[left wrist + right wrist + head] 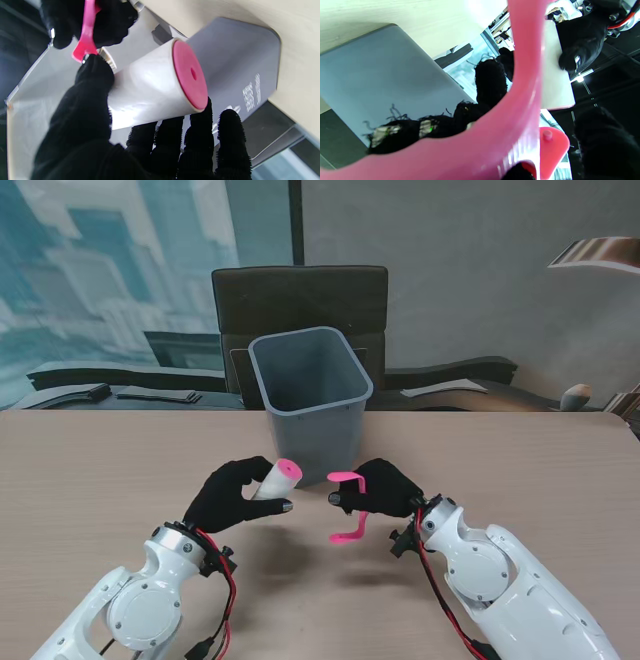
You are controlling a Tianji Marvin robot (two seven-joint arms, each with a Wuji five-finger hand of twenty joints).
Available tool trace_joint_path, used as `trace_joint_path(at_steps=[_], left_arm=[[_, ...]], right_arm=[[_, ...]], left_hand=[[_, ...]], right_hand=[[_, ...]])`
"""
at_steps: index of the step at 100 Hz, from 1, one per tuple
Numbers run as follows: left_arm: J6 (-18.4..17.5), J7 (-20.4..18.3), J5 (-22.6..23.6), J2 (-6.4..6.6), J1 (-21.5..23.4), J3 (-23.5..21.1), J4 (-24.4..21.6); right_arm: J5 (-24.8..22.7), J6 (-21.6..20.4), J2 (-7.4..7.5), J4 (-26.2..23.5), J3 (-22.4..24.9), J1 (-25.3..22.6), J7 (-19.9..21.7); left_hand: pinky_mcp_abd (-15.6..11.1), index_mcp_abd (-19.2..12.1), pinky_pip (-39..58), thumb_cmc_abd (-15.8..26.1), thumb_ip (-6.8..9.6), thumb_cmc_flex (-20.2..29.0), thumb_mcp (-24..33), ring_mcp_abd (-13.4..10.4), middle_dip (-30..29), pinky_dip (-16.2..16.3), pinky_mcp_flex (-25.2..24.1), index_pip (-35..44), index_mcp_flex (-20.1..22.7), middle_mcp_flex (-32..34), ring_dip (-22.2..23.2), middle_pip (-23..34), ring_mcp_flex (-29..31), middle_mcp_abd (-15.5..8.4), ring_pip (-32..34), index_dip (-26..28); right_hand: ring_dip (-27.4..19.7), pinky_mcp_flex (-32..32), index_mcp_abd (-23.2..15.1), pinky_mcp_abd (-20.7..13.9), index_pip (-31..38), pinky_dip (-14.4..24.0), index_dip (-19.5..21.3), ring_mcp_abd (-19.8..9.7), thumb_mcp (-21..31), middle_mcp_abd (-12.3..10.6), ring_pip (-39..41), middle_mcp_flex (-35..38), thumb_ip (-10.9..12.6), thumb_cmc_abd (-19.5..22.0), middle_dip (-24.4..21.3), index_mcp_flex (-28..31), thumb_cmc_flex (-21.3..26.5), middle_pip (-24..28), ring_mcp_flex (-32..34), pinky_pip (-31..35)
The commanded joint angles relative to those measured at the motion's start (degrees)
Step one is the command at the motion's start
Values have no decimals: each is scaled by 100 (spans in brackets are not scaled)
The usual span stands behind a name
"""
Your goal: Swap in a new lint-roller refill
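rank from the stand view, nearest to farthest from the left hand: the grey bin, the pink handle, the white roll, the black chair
1. white roll: held in the left hand itself.
2. pink handle: just to the right, held by the right hand.
3. grey bin: farther from me, mid-table behind both hands.
4. black chair: behind the bin, past the table's far edge.

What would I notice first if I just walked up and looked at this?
Probably the two black-gloved robot hands held up over the wooden table. The left hand grips a white roll with a bright pink end, and the right hand holds a curved pink handle beside it. Just beyond them, farther from me, stands a grey bin.
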Motion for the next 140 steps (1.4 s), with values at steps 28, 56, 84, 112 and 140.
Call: trace_joint_path(at_steps=[28,56,84,112,140], left_arm=[[697,27,-1119,-302,-193,556,-224],[852,-66,-1473,-329,-275,760,-254],[967,-128,-1476,-329,-398,880,-204],[1037,-87,-1229,-321,-460,832,-148],[1115,-144,-1279,-316,-474,868,-144]], right_arm=[[59,277,-183,-119,-197,-5,-305],[-191,591,-297,-172,-225,-69,-850],[-222,678,-342,-232,-226,-130,-1044],[-218,678,-318,-308,-141,-219,-982],[-213,683,-303,-348,-106,-260,-933]], left_hand=[[-254,-665,304,1053,308,949,304,-114,202,15,-191,1423,61,-440,129,255,-260,-79,287,51],[-283,-649,336,1101,302,1014,222,-128,192,-4,-231,1464,2,-508,121,301,-308,-80,316,48],[-279,-640,340,1107,315,1047,187,-123,173,-25,-234,1469,3,-510,106,305,-313,-76,315,36],[-277,-622,344,1123,326,1070,156,-116,160,-42,-243,1466,3,-521,98,300,-324,-70,314,27],[-278,-620,355,1126,333,1077,131,-112,158,-46,-240,1467,5,-507,99,308,-311,-71,325,26]], right_hand=[[143,306,659,-988,-194,233,67,-1442,-1083,695,670,442,-217,1775,11,116,-301,413,-165,1138],[105,290,505,-838,-20,237,-1,-1118,-2052,820,728,443,-96,2384,41,368,498,413,-180,1139],[107,288,553,-827,-47,213,-12,-1169,-2139,820,725,443,-90,2417,41,332,558,414,-179,1139],[121,290,606,-833,-57,219,-21,-1202,-2202,822,726,444,-76,2354,47,335,642,428,-179,1139],[134,291,624,-844,-55,229,-25,-1202,-2219,815,724,443,-57,2327,48,327,728,435,-178,1139]])
